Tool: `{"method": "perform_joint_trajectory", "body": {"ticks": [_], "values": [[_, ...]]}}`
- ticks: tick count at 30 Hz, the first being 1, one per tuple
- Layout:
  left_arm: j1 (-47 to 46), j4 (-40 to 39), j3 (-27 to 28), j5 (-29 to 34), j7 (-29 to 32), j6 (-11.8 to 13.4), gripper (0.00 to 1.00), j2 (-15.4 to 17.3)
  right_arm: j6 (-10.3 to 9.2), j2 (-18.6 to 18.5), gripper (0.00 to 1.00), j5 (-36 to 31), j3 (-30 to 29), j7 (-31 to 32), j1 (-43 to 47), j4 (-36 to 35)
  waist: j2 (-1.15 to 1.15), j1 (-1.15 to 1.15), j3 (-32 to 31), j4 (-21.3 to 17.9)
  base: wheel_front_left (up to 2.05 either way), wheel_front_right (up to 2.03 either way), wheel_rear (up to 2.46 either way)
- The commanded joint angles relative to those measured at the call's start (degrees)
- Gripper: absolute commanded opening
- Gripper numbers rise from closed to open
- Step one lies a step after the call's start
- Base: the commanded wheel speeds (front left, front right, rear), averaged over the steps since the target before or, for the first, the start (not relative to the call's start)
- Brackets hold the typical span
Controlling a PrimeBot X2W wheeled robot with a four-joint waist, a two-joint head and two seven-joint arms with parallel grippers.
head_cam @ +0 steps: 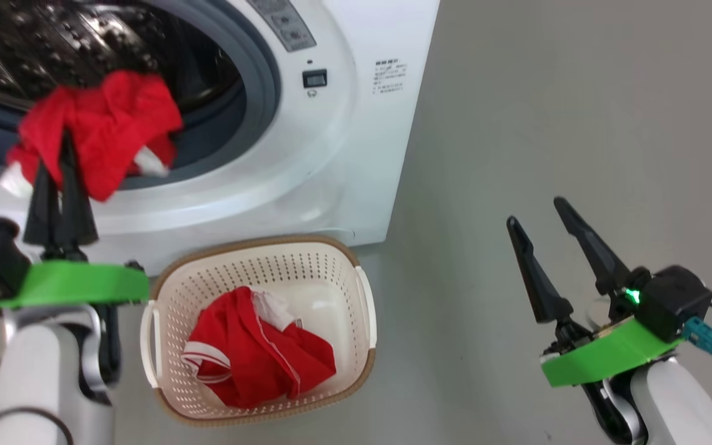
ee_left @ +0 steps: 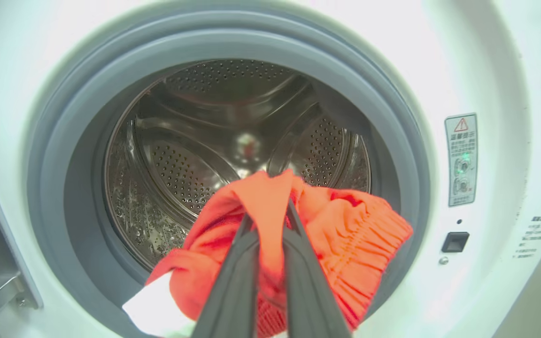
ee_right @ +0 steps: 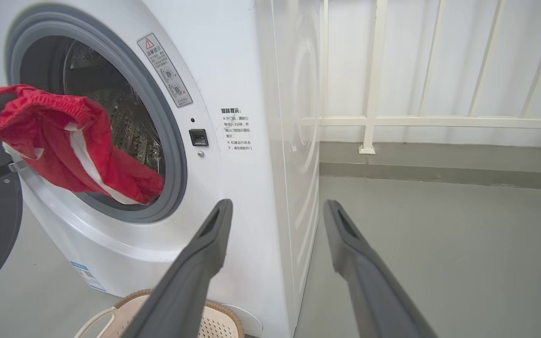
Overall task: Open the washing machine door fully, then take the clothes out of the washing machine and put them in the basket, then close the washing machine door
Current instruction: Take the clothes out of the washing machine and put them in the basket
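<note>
Red garment [head_cam: 105, 133] pinched in left gripper [head_cam: 56, 151] at washing machine [head_cam: 356, 123] mouth; basket [head_cam: 257, 242] sits below, slightly rightward, nearer this arm than the spread, empty right gripper [head_cam: 534, 210]

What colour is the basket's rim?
The basket rim is brown with a woven look, above cream perforated walls; the head view shows it best.

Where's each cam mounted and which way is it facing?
Head: up high, facing down at washing machine and basket; left gripper, right gripper show.
Left wrist: along its jaws, shut on clothes, into the drum.
Right wrist: along its open jaws, past the machine's side to floor.
Shared: all three see the held clothes.
</note>
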Motion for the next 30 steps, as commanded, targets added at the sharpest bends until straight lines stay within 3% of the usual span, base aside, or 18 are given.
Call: {"method": "perform_joint_trajectory", "body": {"ticks": [1, 17, 23, 30], "values": [[1.37, -2.99, 1.89, 0.74, -0.43, -0.06, 0.00, 1.21, 0.19, -0.15, 1.00, 0.28, 0.52, -0.37, 1.33, -1.00, 0.00, 0.00, -2.45, 0.72, 0.00, 0.00, 0.00], [16.12, -17.41, -1.12, 0.62, 1.80, 1.94, 0.00, -2.06, 0.19, 0.49, 1.00, -0.03, 0.70, -0.37, 5.19, -0.75, 0.00, 0.00, -7.68, 1.05, 0.00, 0.00, 0.00], [18.44, -15.67, -1.73, -2.06, 2.19, 2.28, 0.00, -2.67, 0.19, -0.14, 1.00, 0.05, 0.68, -0.37, 4.71, -1.29, 0.00, 0.00, -6.03, 0.43, 0.00, 0.00, 0.00], [16.31, -6.01, -3.25, -4.74, 2.24, 1.74, 0.00, -3.06, 0.19, -0.29, 1.00, 0.62, 0.57, -0.37, 3.71, -1.27, 0.00, 0.00, -2.78, -0.18, 0.00, 0.00, 0.00]]}}
